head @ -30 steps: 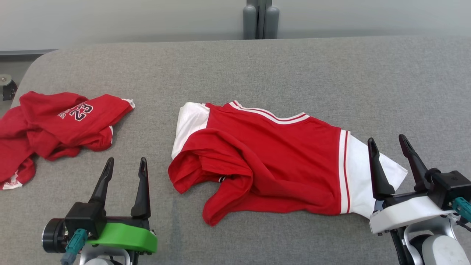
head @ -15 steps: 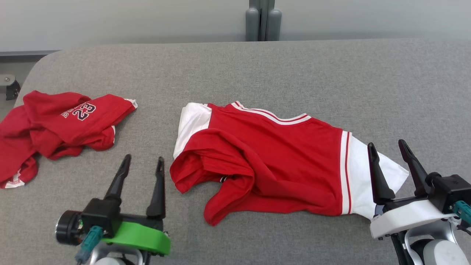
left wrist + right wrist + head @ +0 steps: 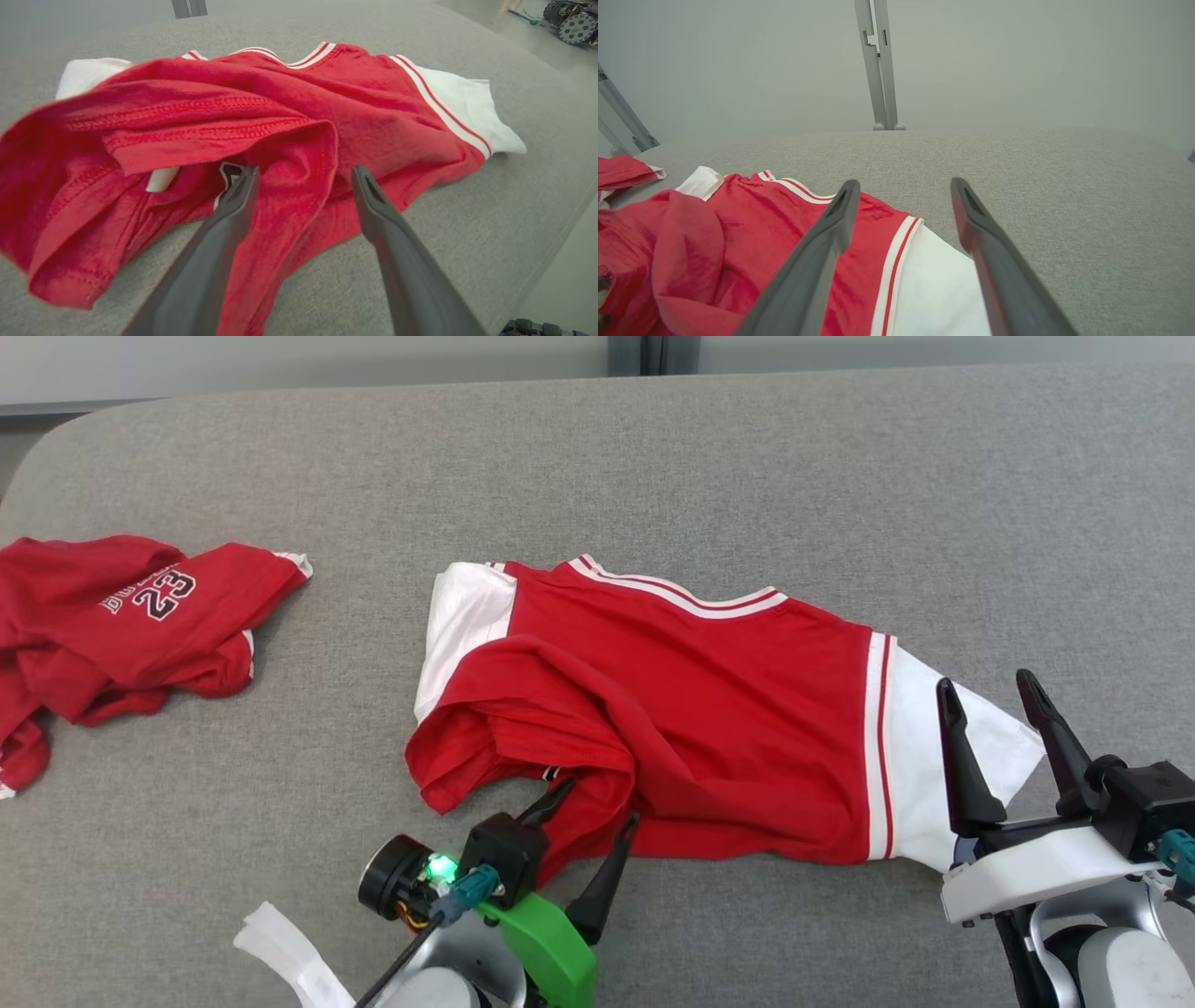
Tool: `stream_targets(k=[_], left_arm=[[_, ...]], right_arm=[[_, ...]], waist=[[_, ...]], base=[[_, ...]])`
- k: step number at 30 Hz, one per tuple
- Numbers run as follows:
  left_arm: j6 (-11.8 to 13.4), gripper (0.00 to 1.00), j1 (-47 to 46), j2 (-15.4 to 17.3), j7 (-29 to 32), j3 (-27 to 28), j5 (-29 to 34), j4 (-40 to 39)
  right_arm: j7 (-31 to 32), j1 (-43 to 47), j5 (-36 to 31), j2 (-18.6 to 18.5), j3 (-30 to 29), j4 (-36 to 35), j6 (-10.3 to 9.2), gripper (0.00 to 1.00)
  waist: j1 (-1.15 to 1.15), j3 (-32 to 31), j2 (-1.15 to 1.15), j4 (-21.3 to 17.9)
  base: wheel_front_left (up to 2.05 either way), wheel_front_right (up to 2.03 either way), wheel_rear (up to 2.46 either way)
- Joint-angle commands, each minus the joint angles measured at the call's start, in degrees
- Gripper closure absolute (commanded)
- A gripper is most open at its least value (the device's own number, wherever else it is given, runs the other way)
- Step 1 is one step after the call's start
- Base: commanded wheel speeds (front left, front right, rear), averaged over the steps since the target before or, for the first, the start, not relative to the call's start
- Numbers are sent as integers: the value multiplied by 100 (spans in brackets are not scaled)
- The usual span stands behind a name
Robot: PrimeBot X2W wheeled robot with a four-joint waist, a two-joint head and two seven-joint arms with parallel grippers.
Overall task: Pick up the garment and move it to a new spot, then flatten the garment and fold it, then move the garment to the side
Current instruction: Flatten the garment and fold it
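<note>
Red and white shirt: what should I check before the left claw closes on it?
1. Left claw open: ok.
2. A red fold of the shirt lies between its fingers in the left wrist view: ok.
3. Fingers touching the fabric or the table: cannot tell.
4. Right claw open, by the white sleeve: ok.
5. Second red garment lies apart, to the left: ok.
6. Shirt flat: not ok, bunched on the left claw's side.
</note>
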Motion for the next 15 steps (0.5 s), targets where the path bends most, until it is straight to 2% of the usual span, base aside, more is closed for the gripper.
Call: stream_targets(k=[1, 2, 7, 15], left_arm=[[-45, 84, -134, -18, -49, 21, -60, 129], [-51, 100, -185, -31, -124, 71, -85, 194], [32, 100, -260, 57, -518, 430, -231, 208], [429, 100, -297, 563, -705, 1269, -486, -7]], right_arm=[[-5, -70, -13, -1, -38, -24, -6, 0], [-9, -73, -16, 2, -55, -32, -6, 0], [-38, -78, -13, 9, -132, -24, -6, 0], [-8, -155, 20, 23, -186, 30, -6, 0]], waist=[[0, 93, 0, -74], [0, 121, 0, -79], [0, 151, 0, -58], [0, 172, 0, 25]], base=[[0, 0, 0], [0, 0, 0], [0, 0, 0], [0, 0, 0]])
